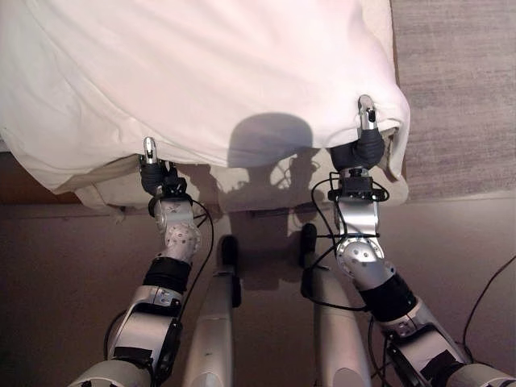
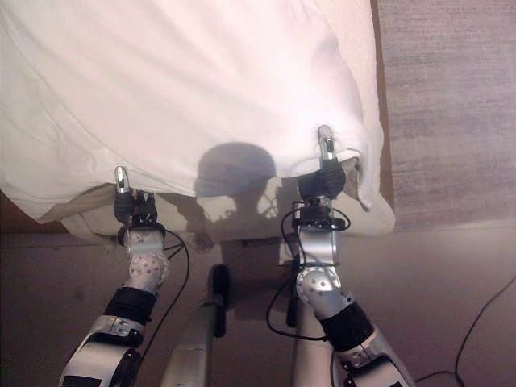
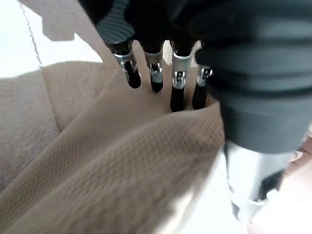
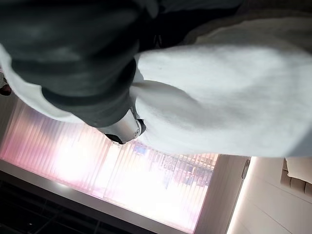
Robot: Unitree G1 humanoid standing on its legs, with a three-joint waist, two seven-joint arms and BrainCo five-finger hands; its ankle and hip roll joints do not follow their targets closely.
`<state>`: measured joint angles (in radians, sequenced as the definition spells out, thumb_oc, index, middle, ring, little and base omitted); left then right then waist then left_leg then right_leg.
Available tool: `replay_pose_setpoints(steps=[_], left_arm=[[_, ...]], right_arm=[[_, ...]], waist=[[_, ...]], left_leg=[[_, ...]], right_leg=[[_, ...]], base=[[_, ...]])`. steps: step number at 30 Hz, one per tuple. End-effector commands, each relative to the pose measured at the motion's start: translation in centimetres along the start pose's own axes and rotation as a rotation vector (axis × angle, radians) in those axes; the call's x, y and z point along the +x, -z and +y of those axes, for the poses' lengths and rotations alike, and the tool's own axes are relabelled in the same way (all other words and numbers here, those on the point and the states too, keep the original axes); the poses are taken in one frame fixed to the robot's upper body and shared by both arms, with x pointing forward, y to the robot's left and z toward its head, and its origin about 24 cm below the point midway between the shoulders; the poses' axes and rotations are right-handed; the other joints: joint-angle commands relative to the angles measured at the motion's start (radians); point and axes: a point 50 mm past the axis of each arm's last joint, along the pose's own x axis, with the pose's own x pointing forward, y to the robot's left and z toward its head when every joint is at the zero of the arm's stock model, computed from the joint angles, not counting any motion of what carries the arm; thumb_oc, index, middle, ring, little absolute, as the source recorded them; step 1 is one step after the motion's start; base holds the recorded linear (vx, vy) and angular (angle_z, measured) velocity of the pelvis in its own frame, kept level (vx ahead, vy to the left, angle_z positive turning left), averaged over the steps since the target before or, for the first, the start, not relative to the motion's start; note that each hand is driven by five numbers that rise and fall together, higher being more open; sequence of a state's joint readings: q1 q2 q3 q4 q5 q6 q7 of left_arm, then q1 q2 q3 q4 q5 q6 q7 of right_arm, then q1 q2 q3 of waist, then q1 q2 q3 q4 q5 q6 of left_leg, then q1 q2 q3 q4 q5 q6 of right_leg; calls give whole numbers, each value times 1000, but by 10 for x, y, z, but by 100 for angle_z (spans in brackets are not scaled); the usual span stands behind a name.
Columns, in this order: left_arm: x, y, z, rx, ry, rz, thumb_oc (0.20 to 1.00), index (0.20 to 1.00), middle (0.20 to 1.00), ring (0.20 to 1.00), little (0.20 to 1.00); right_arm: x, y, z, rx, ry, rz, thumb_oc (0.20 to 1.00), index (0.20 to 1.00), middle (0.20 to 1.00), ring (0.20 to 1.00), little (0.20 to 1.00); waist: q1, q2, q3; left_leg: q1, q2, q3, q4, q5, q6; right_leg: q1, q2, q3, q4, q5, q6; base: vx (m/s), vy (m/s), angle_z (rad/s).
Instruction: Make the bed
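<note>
white duvet [image 1: 201, 72] hides the right hand's fingers.

White duvet [image 1: 210, 81] drapes over the right hand [image 1: 367, 121], hiding its fingers; the duvet's far side is cut off.

Grey woven rug [image 1: 455, 97] beside bed, far right. Smooth brownish floor [image 1: 64, 266] in foreground, dim. Right wrist view: big window w/ vertical blinds [image 4: 112, 170], bright pinkish daylight coming thru; pale wall [image 4: 273, 209] next to it, dark frame strip [image 4: 53, 214] along window edge.
</note>
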<state>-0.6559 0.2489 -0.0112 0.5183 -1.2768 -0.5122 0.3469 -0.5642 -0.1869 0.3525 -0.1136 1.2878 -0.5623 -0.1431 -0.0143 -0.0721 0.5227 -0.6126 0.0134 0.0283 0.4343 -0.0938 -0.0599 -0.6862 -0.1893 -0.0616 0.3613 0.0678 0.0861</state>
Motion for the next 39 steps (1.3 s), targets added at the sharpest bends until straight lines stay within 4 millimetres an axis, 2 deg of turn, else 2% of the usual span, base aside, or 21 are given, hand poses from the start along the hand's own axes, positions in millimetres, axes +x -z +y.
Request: replay_pose_setpoints(steps=[1,2,13,17,18,20,21,23,24,25,26,27,30,31,32,33,34,35,37,39], left_arm=[[12,-26,3,16,-29,-124,335,335,335,335,335],[12,-26,3,16,-29,-125,200,200,200,200,200],[6,-38,4,-31,-15,-192,200,200,200,200,200],[-1,-44,6,-81,2,-222,200,200,200,200,200],[-7,-46,9,-117,11,-236,200,200,200,200,200],[-8,-46,10,-116,9,-234,200,200,200,200,200],[-15,-48,12,-106,35,-242,200,200,200,200,200],[-20,-49,12,-112,48,-247,200,200,200,200,200],[-24,-51,12,-133,58,-259,200,200,200,200,200],[-28,-54,16,-137,55,-270,200,200,200,200,200],[-32,-57,17,-148,58,-282,200,200,200,200,200],[-34,-59,22,-142,47,-292,200,200,200,200,200],[-34,-59,22,-142,47,-291,200,200,200,200,200],[-46,-74,27,-115,85,-359,200,200,200,200,200],[-46,-74,26,-115,85,-359,200,200,200,200,200],[-46,-81,22,-118,119,-394,200,200,200,200,200],[-46,-81,22,-119,119,-394,200,200,200,200,200],[-46,-82,18,-121,141,-402,200,200,200,200,200],[-46,-84,15,-122,160,-409,200,200,200,200,200],[-45,-87,12,-123,181,-420,200,200,200,200,200]], right_arm=[[-8,-26,23,11,-137,-119,200,200,200,200,200],[-8,-26,23,10,-137,-118,200,200,200,200,200],[-16,-35,10,-28,-78,-136,200,200,200,200,200],[-19,-43,2,-62,-34,-153,200,200,200,200,200],[-22,-50,-5,-88,-1,-169,200,200,200,200,200],[-23,-50,-6,-89,0,-168,200,200,200,200,200],[-28,-62,-19,-170,56,-181,200,200,200,200,200],[-32,-64,-24,-192,82,-175,200,200,200,200,200],[-37,-68,-31,-214,123,-183,200,200,200,200,200],[-43,-76,-44,-269,194,-198,200,200,200,200,200],[-47,-80,-54,-318,257,-199,200,200,200,200,200],[-51,-82,-61,-328,288,-197,200,200,200,200,200],[-51,-82,-61,-327,288,-197,200,200,200,200,200],[-65,-89,-90,-468,413,-159,200,200,200,200,200],[-65,-89,-90,-468,412,-159,200,200,200,200,200],[-68,-95,-99,-505,454,-168,200,200,200,200,200],[-67,-95,-99,-505,453,-168,200,200,200,200,200],[-70,-98,-103,-519,476,-175,200,200,200,200,200],[-70,-101,-104,-531,505,-205,200,200,200,200,200],[-67,-101,-102,-558,489,-189,200,200,200,200,200]], waist=[[-29,23,-108],[-29,24,-108],[-26,35,-110],[-25,46,-111],[-24,47,-109],[-25,48,-112],[-22,44,-106],[-20,43,-108],[-14,40,-110],[0,29,-106],[13,23,-105],[21,16,-109],[21,15,-111],[46,-5,-110],[47,-5,-111],[52,8,-105],[52,9,-105],[52,14,-102],[58,20,-100],[52,18,-82]], left_leg=[[-31,-38,39,-40,50,26],[-31,-38,39,-41,50,26],[4,-34,27,-91,78,12],[36,-28,16,-115,90,3],[50,-21,9,-101,81,-1],[47,-22,8,-102,85,-1],[63,-6,-12,-79,84,-15],[71,-2,-23,-89,97,-25],[84,3,-36,-105,115,-40],[91,-3,-64,-108,140,-61],[98,-17,-95,-111,163,-69],[127,-16,-117,-138,152,-65],[128,-17,-117,-146,160,-65],[233,141,-206,-305,223,-62],[234,142,-206,-312,230,-63],[254,190,-245,-375,259,-69],[259,192,-245,-385,264,-70],[261,216,-243,-416,282,-75],[252,218,-246,-419,279,-72],[203,136,-236,-264,183,-55]], right_leg=[[6,27,-3,31,-32,46],[6,27,-3,31,-32,46],[42,42,-7,-3,-34,40],[61,53,-15,-1,-48,33],[72,62,-17,30,-77,22],[68,62,-18,30,-74,21],[85,79,-31,76,-114,3],[94,84,-45,76,-117,-6],[112,90,-60,67,-130,-13],[139,88,-76,54,-138,-20],[153,84,-81,38,-134,-20],[164,81,-78,32,-140,-19],[164,81,-78,27,-134,-19],[151,75,-26,75,-160,-6],[150,76,-26,73,-155,-7],[132,72,-8,102,-158,8],[132,73,-9,104,-160,7],[126,66,-11,106,-160,11],[124,36,-13,82,-134,38],[139,-25,7,14,-62,78]], base=[[0,0,0],[0,0,0],[7,-40,0],[19,-88,-5],[15,-89,-5],[10,-155,-2],[0,-309,0],[-3,-256,16],[11,-252,26],[3,-281,18],[21,-164,24],[10,-25,27],[4,68,12],[-5,191,5],[-51,417,-32],[-54,218,-49],[-76,299,-50],[-70,179,-11],[-120,416,13],[-105,734,33]])
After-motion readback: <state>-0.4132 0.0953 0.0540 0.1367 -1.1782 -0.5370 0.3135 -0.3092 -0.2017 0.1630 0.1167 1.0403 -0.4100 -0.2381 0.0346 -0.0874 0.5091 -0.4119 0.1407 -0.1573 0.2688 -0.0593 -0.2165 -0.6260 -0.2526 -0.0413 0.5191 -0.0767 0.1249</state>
